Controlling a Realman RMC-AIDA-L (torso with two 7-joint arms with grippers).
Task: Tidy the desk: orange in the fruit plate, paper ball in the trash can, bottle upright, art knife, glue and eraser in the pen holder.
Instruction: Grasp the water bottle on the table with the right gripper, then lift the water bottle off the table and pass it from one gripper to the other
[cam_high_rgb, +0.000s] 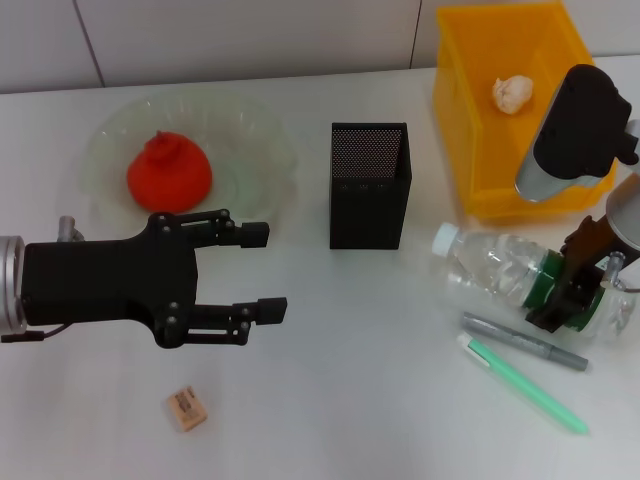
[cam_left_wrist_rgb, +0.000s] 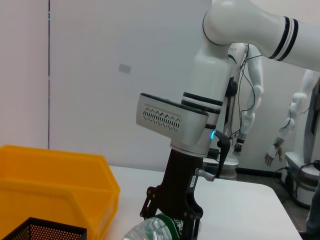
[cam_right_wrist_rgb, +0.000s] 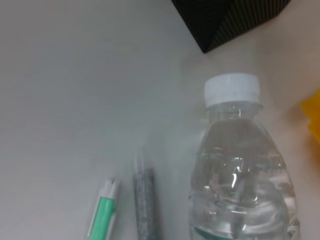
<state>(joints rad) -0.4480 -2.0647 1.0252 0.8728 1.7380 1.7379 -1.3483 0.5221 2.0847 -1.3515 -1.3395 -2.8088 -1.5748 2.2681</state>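
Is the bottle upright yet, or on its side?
On its side: the bottle lies flat on the desk, the right gripper around its labelled middle.

No legible text anywhere. Reddish print on the eraser (cam_high_rgb: 187, 408), too small to read. Green label on the bottle (cam_high_rgb: 520, 277), mostly hidden behind the right claw (cam_high_rgb: 568, 300), with no words to make out.
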